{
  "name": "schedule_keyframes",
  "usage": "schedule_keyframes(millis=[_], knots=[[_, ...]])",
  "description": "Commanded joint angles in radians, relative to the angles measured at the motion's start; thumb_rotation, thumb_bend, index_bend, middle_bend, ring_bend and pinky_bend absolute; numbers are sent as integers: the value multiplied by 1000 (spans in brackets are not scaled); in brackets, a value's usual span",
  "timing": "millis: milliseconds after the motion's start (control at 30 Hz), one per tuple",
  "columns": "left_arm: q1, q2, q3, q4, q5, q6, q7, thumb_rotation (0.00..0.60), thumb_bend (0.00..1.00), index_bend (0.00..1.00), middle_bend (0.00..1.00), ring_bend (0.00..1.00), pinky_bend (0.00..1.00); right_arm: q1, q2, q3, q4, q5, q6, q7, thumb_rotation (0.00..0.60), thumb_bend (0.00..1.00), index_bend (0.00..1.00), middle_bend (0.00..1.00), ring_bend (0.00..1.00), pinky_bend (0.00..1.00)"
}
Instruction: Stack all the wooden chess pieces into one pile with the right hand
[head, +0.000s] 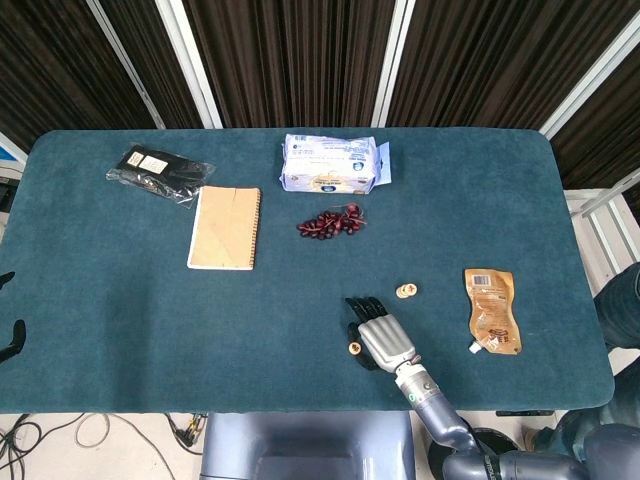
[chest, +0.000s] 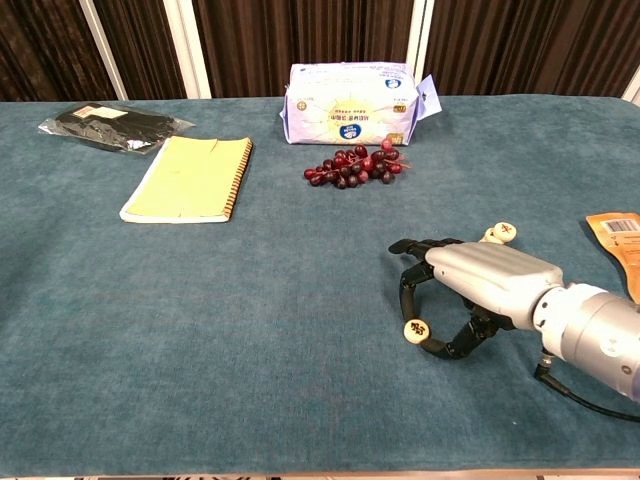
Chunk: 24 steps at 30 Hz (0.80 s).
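My right hand (head: 378, 335) (chest: 470, 285) hangs low over the front right of the blue table (head: 120, 300), palm down with fingers curled. A round wooden chess piece (head: 353, 348) (chest: 416, 328) with a dark mark on its face is pinched between the thumb and a fingertip (chest: 405, 295), tilted toward the chest camera. Just behind the hand, two more wooden pieces (head: 404, 291) (chest: 503, 232) sit close together on the cloth, partly hidden by the hand in the chest view. The left hand's fingers just show at the left edge of the head view.
Grapes (head: 331, 222) lie mid-table behind the hand, with a white tissue pack (head: 331, 163) further back. A spiral notebook (head: 225, 227) and a black packet (head: 158, 171) are at the left. An orange pouch (head: 492, 309) lies to the right of the hand.
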Motion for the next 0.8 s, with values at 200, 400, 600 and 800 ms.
schedule_keyframes(millis=[200,400,600,800], knots=[[0,0,0,0,0,0,-1,600,488,139,0,0,0,-1,1,3,-3,-3,2,4,600,408,538,0,0,0],[0,1,0,0,0,0,-3,600,488,139,0,0,0,2,36,27,-45,-5,13,7,600,408,538,0,0,0],[1,1,0,-2,1,1,-3,600,487,139,0,0,0,21,133,77,-144,50,-9,-1,600,408,538,0,0,0],[2,1,0,-3,2,4,0,600,488,139,0,0,0,58,230,116,-200,115,-19,-88,600,407,538,0,0,0]])
